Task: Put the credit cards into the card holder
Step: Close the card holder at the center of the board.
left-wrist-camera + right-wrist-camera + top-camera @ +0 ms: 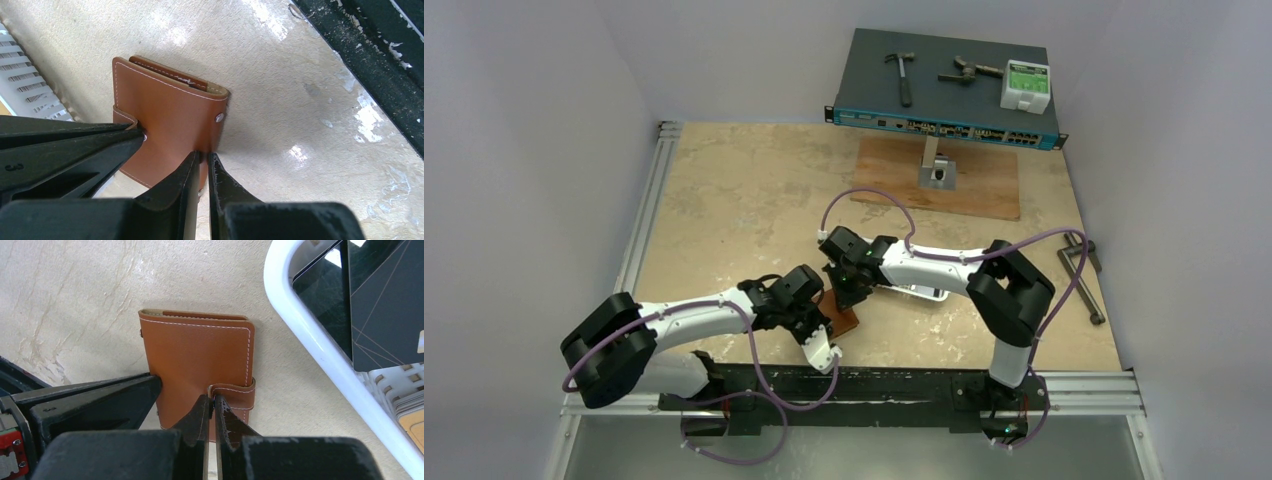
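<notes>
Left gripper [204, 156]: black fingers fill the bottom of the left wrist view, their bases cut off by the frame. The jaws stand almost together on the near edge of the card holder's cover, with a sliver of leather showing between them.

Card holder [170, 107]: brown leather with white stitching, folded and lying flat on the table [724, 200] between the two grippers, near the front rail. A darker inner layer peeks out along its far edge. The pockets are hidden. From overhead only one corner shows; both wrists cover the rest.

Snap tab [235, 387]: wraps round one side edge of the holder, its free end running in between the right gripper's tips.

Right gripper [210, 399]: jaws pressed tight on that tab end. How much leather they have cannot be made out.

White slotted tray [300, 325]: just to the right of the holder and not touching it. Overhead it is mostly hidden under the right forearm, and the frame cuts it off in both wrist views.

Credit cards, all lying in the tray and all cut off:
- a black card with thin lines [385, 305]
- a dark glossy surface [320, 295] beside it, card or not unclear
- an orange-yellow card [414, 425] at the corner

The total count is not readable.

Far edge, left to right:
- a network switch [944, 100] carrying a hammer [902, 75], a small metal tool [969, 72] that is hard to identify, and a white box with green label [1025, 87]
- a wooden board [984, 190] in front of it, with a metal bracket [937, 170] on it

Metal bar tool [1079, 280]: at the table's right edge.
</notes>
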Available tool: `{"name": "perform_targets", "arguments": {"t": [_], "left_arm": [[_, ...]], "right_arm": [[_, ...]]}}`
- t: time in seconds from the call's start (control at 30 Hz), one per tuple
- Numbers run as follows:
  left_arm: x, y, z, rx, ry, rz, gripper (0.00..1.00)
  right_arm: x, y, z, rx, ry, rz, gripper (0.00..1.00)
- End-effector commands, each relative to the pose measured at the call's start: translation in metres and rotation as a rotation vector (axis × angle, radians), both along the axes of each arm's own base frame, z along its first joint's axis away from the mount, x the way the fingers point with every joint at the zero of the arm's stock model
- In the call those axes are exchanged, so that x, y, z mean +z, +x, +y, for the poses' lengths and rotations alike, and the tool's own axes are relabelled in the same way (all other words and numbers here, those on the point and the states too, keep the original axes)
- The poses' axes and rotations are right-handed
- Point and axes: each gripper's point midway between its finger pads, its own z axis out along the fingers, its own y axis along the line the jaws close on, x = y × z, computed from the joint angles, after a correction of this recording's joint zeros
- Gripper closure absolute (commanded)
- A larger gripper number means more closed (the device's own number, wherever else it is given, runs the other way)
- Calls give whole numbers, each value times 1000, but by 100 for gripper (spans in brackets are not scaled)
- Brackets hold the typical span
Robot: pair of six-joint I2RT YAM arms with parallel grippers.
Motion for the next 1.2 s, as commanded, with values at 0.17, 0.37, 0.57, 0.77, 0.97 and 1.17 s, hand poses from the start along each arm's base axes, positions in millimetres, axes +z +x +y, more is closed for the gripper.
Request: {"name": "perform_targets", "arguments": {"t": [0.17,0.37,0.57,0.77,0.97,1.17], "left_arm": [[-6,-12,1,-30,16,67,92],[-9,-13,2,-29,23,72,93],[-10,-11,3,-21,26,67,93],[-9,-10,1,-15,22,68,93],[-6,-8,-2,-2,14,74,93],[-5,-7,-2,12,5,82,94]], "right_arm": [[-7,22,5,-84,-1,-75,100],[-16,22,0,-73,-38,-78,100],[-27,18,-14,-46,-107,-72,100],[-37,10,-26,-20,-166,-53,100],[-54,-9,-23,25,-208,-27,100],[-74,-25,-28,31,-244,9,100]]}}
